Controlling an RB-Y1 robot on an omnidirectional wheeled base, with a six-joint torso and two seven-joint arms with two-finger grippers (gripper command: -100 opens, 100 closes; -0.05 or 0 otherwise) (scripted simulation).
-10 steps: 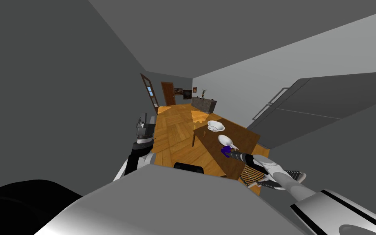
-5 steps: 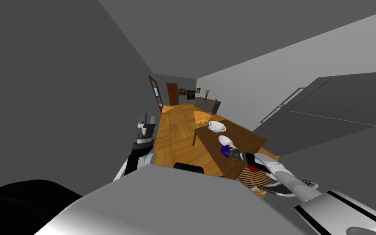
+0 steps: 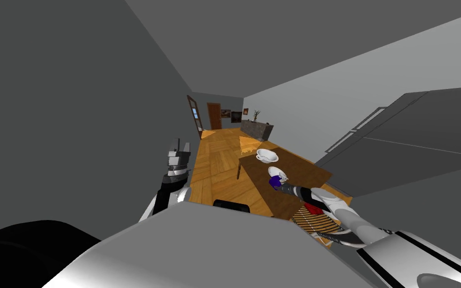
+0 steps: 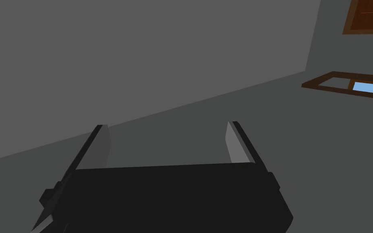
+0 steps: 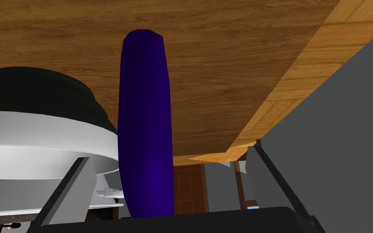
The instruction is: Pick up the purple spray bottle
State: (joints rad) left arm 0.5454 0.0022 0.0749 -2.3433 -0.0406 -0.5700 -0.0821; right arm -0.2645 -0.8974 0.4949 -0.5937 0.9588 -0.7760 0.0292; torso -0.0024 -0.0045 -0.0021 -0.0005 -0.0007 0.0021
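Our left gripper is parked up by the grey wall, fingers spread, nothing in it. Over on the wooden table, as far as we can tell, the purple spray bottle sits just beside a white bowl. Our right gripper is still short of the bottle, blades wide apart and not pressing it yet. So we'd say the last of the reach, the squeeze and the lift are left.
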